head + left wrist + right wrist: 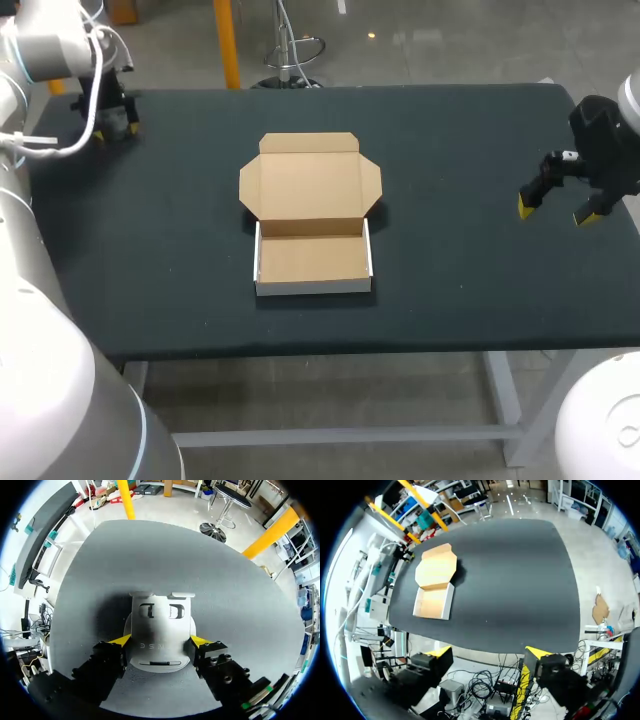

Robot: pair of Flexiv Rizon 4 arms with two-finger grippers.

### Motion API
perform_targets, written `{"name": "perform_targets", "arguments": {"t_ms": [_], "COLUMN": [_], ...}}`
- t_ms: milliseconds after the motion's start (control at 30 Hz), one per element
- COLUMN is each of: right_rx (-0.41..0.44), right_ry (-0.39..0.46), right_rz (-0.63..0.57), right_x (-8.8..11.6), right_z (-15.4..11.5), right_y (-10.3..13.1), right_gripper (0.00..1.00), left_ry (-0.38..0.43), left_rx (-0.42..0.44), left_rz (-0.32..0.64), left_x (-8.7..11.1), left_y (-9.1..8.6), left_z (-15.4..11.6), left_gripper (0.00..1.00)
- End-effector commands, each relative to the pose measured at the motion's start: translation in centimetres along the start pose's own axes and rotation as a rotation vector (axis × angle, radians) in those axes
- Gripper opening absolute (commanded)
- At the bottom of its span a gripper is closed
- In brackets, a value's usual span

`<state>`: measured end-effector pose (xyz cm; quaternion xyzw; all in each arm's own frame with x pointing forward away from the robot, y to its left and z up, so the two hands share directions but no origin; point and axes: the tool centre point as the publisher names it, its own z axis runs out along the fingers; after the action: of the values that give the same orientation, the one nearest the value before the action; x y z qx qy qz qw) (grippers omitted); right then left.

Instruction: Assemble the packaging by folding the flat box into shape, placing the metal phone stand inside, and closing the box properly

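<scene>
Grey flat metal phone stand is clamped across its width by the left gripper; the open brown cardboard box lies rightward, mid-table. The right gripper is parted, empty.

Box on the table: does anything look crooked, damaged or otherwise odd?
Nothing stands out. The box sits square mid-table, walls upright, lid lying open behind it, no tears visible. It is empty; the phone stand lies flat, clasped by the left end effector.

I see a box of matt brown cardboard, a stand of smooth grey metal, a table topped in dark matt cloth.
</scene>
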<state>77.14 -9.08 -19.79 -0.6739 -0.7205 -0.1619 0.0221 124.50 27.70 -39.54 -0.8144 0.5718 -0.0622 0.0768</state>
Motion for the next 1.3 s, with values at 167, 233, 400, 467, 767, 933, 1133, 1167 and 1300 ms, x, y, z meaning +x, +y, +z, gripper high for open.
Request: {"name": "perform_targets", "arguments": {"t_ms": [167,233,400,467,767,933,1133,1167,1300], "right_rx": [0.005,0.005,0.005,-0.006,-0.144,-0.196,-0.253,-0.260,-0.266], "right_ry": [0.000,0.000,0.000,-0.004,0.034,0.071,0.129,0.128,0.155], "right_rz": [-0.001,-0.001,-0.001,-0.032,-0.284,-0.426,-0.557,-0.577,-0.651], "right_x": [0.0,0.0,0.0,0.2,1.5,1.9,1.9,1.9,2.1], "right_z": [-0.2,-0.2,-0.2,-0.2,-0.4,-0.1,0.6,0.8,1.2], "right_y": [0.0,0.0,0.0,0.1,1.0,1.1,1.2,1.2,1.3], "right_gripper": [1.00,1.00,1.00,1.00,1.00,1.00,1.00,1.00,1.00], "left_ry": [0.016,0.019,0.032,0.035,0.048,0.063,0.075,0.077,0.083], "left_rx": [-0.152,-0.149,-0.137,-0.133,-0.105,-0.094,-0.083,-0.085,-0.084], "left_rz": [0.007,0.009,0.013,0.015,0.050,0.071,0.106,0.116,0.144], "left_x": [-0.4,-0.4,-0.4,-0.4,-0.2,0.1,0.6,0.7,1.1], "left_y": [0.4,0.9,2.5,3.1,6.2,7.7,9.7,10.0,11.3], "left_z": [-1.5,-2.0,-3.5,-4.2,-7.2,-8.8,-10.3,-10.5,-11.2], "left_gripper": [0.00,0.00,0.00,0.00,0.00,0.00,0.00,0.00,0.00]}}
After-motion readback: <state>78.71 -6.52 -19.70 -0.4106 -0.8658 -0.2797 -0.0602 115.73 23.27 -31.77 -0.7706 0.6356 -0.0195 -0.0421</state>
